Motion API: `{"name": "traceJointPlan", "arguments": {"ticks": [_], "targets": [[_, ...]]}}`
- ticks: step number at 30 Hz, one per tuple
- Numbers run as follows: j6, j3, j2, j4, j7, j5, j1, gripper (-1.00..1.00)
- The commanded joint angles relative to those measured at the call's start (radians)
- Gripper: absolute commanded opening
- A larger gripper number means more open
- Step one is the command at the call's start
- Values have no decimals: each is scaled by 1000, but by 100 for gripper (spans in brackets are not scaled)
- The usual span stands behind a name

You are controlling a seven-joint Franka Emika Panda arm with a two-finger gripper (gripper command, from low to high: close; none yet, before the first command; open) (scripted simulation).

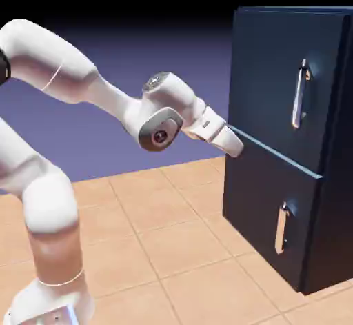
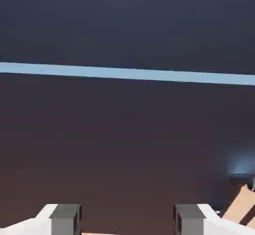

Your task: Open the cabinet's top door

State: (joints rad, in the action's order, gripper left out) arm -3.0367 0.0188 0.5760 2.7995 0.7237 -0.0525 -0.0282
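Exterior view: spread pincer (image 1: 236, 147) near the cabinet (image 1: 276, 199), top door (image 1: 265, 75) just above-right.

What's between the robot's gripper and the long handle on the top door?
Only bare dark door panel. In the exterior view the gripper sits at the cabinet's front by the pale seam, and the top door's handle is further up and right.

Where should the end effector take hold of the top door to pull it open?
Probably on the top door's long vertical silver handle, around its middle, coming straight at the cabinet's front. The bar stands off the panel, so the fingers could straddle it from either side. The end effector now sits at the seam between the doors, away from that handle.
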Motion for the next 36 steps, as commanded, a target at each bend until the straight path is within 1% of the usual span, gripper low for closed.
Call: {"name": "traceJointPlan", "arguments": {"ticks": [1,36], "targets": [[0,16,5,-9,-14,-44,-13,0],[11,561,178,-314,-517,-1566,-482,0]]}}
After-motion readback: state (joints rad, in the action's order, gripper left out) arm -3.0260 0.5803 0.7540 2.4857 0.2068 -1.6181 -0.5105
